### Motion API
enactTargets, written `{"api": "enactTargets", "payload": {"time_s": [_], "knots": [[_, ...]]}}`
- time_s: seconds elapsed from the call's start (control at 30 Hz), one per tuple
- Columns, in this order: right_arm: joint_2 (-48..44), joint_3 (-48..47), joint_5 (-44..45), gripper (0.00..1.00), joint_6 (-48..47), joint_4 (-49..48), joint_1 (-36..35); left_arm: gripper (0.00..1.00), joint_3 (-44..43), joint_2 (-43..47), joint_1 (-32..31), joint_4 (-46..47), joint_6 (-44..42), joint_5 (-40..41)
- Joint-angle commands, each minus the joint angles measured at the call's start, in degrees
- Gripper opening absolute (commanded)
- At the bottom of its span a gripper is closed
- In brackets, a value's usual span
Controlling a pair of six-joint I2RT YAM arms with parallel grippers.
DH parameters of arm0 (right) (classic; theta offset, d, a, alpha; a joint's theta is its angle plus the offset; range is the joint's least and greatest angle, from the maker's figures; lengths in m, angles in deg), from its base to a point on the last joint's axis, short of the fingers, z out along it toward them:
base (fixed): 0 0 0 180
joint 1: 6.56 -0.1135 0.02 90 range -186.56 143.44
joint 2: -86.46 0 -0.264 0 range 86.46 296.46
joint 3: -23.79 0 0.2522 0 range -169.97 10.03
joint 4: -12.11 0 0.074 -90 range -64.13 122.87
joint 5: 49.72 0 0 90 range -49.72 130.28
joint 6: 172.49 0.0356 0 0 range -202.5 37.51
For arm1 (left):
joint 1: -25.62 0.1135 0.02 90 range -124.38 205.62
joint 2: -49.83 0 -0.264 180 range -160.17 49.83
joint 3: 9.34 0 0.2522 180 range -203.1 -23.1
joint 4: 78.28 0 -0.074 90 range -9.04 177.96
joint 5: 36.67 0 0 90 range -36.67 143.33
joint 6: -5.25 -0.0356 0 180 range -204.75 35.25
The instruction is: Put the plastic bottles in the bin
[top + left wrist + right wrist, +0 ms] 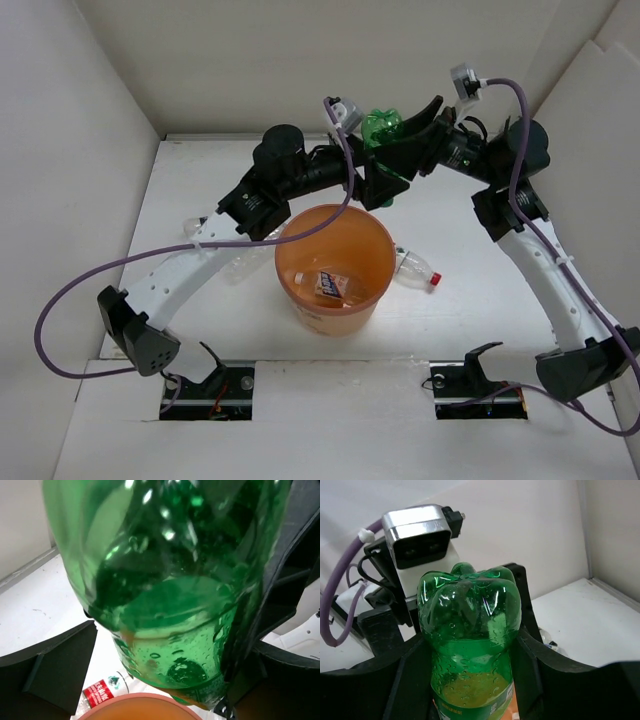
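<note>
Green plastic bottle [165,580] fills the left wrist view, hiding most else; left gripper [160,655] flanks it, grip impossible to judge; round orange plastic bin [135,701] at 6 o'clock. Right wrist: right gripper [470,645] clamps the bottle base-up, silver camera housing [420,535] behind. Overhead, it hangs at the bin's 12 o'clock; red-capped clear bottle [418,270] at 3, blue-labelled bottle [330,287] inside.

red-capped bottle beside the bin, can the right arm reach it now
Probably not yet: the right gripper seems clamped on the green bottle near the bin. The red-capped bottle itself lies uncovered on the table.
</note>
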Motion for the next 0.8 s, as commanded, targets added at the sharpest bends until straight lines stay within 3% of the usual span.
{"api": "enactTargets", "payload": {"time_s": [0.0, 0.07, 0.1, 0.13, 0.17, 0.2, 0.23, 0.27, 0.43, 0.47, 0.57, 0.63, 0.67, 0.7, 0.77], "knots": [[-1.3, -0.4, -1.7, 0.01, 2.2, -6.8, -1.4, 0.95, 2.2, 2.6, -0.1, 6.7, 1.3, 0.9], [-1.3, 1.0, -2.2, 0.03, 4.1, -9.7, -2.0, 0.78, 3.0, 3.8, -0.1, 9.4, 1.8, -0.5], [-0.7, 1.0, -2.9, 0.09, 4.8, -11.2, -2.0, 0.59, 3.0, 3.8, -0.1, 10.1, 1.8, -1.9], [-0.7, 1.7, -2.9, 0.16, 6.2, -13.2, -2.0, 0.2, 3.7, 4.3, -0.1, 10.1, 2.5, -1.9], [-0.7, 1.7, -2.9, 0.27, 6.2, -13.3, -2.0, 0.1, 3.7, 4.3, -0.1, 10.1, 2.5, -1.9], [-0.7, 1.7, -2.9, 0.46, 6.2, -13.3, -2.0, 0.07, 4.3, 5.5, -0.1, 10.1, 2.5, -1.9], [-0.7, 2.3, -2.9, 0.86, 6.2, -13.3, -2.0, 0.04, 5.1, 6.2, -0.1, 10.1, 2.5, -0.6], [-1.2, 3.0, -2.9, 0.99, 5.5, -13.3, -2.0, 0.0, 6.0, 7.1, -0.1, 10.1, 2.5, 0.3], [-4.6, 7.6, -3.4, 0.99, 2.5, -13.3, 3.7, 0.0, 15.9, 17.7, -0.1, 10.1, 3.8, 8.0], [-5.4, 8.9, -3.4, 0.99, 0.9, -11.6, 7.7, 0.0, 19.6, 19.3, -0.1, 10.1, 4.4, 8.8], [-8.9, 13.6, 0.6, 0.99, -4.7, -4.6, 13.8, 0.0, 25.1, 24.6, -0.1, 10.7, 7.3, 9.4], [-11.2, 15.1, 5.6, 0.99, -15.2, 7.8, 18.0, 0.03, 28.9, 26.3, -0.1, 10.2, 8.3, 9.4], [-11.7, 15.6, 18.6, 0.99, -24.5, 19.0, 18.7, 0.09, 31.4, 27.9, -0.6, 8.1, 9.4, 10.2], [-11.7, 15.6, 18.7, 0.99, -24.6, 19.1, 18.7, 0.09, 31.4, 28.0, -0.6, 8.1, 9.5, 10.2], [-9.5, 17.1, 29.9, 0.99, -29.2, 25.3, 18.7, 0.35, 33.8, 28.8, -1.3, 8.1, 9.5, 10.8]]}}
